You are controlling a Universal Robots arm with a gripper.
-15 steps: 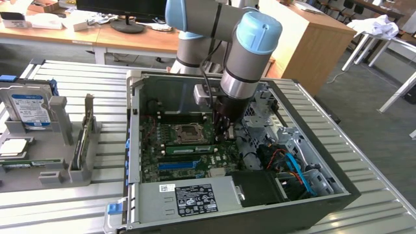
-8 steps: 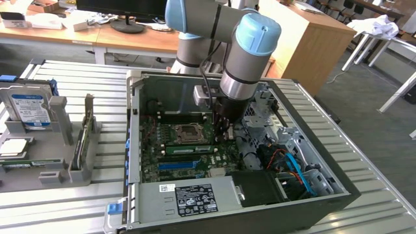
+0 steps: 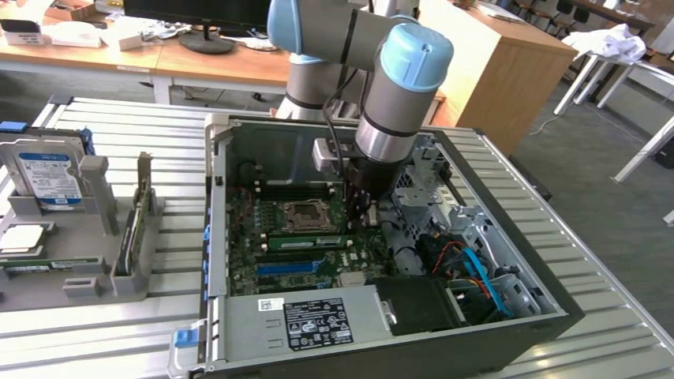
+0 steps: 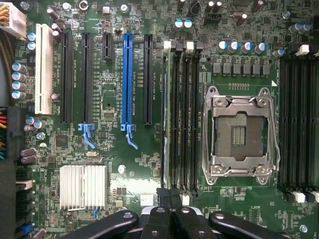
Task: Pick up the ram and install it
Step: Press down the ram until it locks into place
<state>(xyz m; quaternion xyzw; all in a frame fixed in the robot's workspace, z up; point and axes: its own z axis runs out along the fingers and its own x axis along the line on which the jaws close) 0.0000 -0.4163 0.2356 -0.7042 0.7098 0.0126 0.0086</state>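
Gripper (image 4: 167, 196) fingers pressed together above the memory slots; ram (image 3: 306, 242) seated in the motherboard (thin, stiff, fragile: best held by its edges).

Gripper (image 4: 168, 195) hovering closed over motherboard (image 4: 112, 107), fingertips pressing together at end of ram (image 4: 169, 114) sitting in slot; CPU socket (image 4: 239, 132) lying beside, blue slot (image 4: 126, 82) opposite.
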